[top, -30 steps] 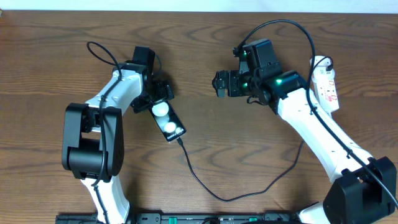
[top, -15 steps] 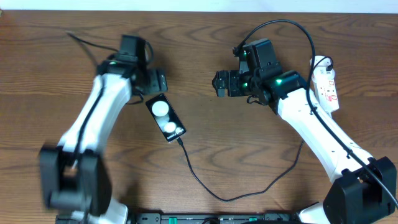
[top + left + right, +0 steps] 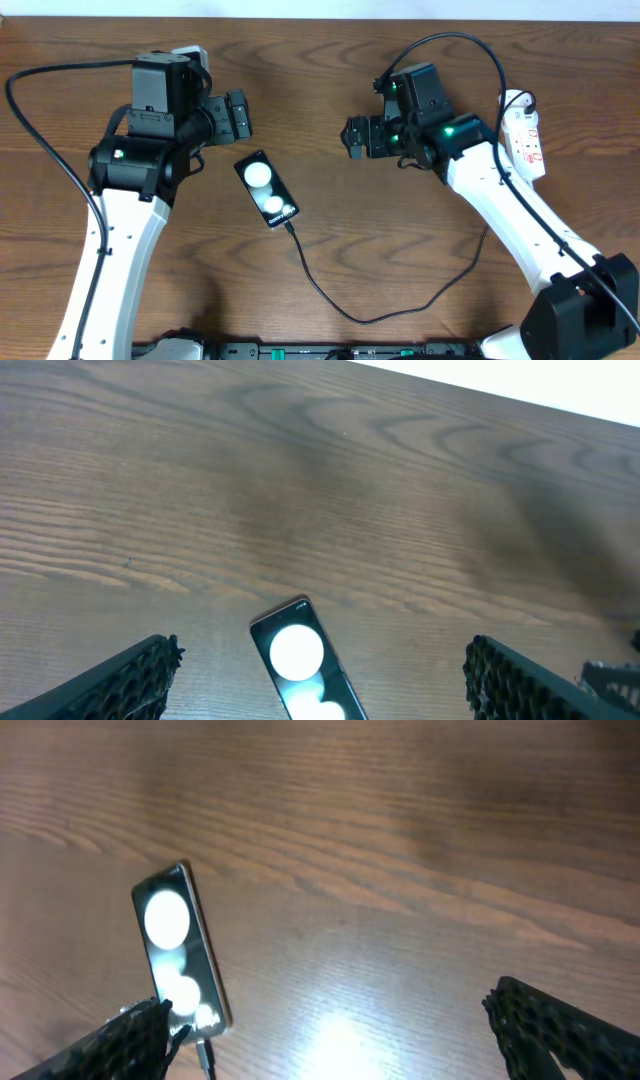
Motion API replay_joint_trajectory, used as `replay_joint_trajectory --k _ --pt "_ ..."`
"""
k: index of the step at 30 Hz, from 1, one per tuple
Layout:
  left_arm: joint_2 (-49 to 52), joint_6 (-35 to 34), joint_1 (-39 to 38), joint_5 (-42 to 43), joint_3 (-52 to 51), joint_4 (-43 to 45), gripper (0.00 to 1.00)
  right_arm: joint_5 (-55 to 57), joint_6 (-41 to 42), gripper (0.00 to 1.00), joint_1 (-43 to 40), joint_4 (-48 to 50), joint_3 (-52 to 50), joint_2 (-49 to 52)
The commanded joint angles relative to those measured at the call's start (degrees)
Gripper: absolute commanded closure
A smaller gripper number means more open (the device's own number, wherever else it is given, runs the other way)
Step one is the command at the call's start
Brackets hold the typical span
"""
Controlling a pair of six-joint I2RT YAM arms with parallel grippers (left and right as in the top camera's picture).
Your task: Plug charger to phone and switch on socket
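The black phone (image 3: 268, 190) lies flat on the table with white reflections on its screen; it also shows in the left wrist view (image 3: 305, 665) and the right wrist view (image 3: 180, 955). The thin black charger cable (image 3: 350, 310) runs from the phone's lower end, where its plug tip (image 3: 290, 228) sits, in a loop toward the right. The white socket strip (image 3: 525, 135) lies at the far right. My left gripper (image 3: 238, 115) is open and empty, above-left of the phone. My right gripper (image 3: 355, 135) is open and empty, right of the phone.
A thick black robot cable (image 3: 45, 130) arcs off the left arm at the left edge. Another (image 3: 450, 40) loops above the right arm. The wooden table's far edge (image 3: 320, 15) runs along the top.
My left arm has lifted and swung up and away from the phone, its gripper now farther up and left. The phone, the cable and my right arm have not moved.
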Motion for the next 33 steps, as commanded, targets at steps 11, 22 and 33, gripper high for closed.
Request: replay_joint_trajectory --k 11,22,33 --pt "0.02 0.74 0.39 -0.72 0.04 -0.63 0.07 -2.93 -12.61 0.01 -13.79 -29.86 20.61 -8.13" --pt "0.02 0.74 0.39 -0.72 0.04 -0.63 0.07 -2.95 -20.44 0.01 -41.64 -32.2 24.48 -6.86" --pt "0.02 0.74 0.39 -0.72 0.04 -0.63 0.07 -5.68 -26.34 0.01 -58.36 -29.46 24.02 3.54"
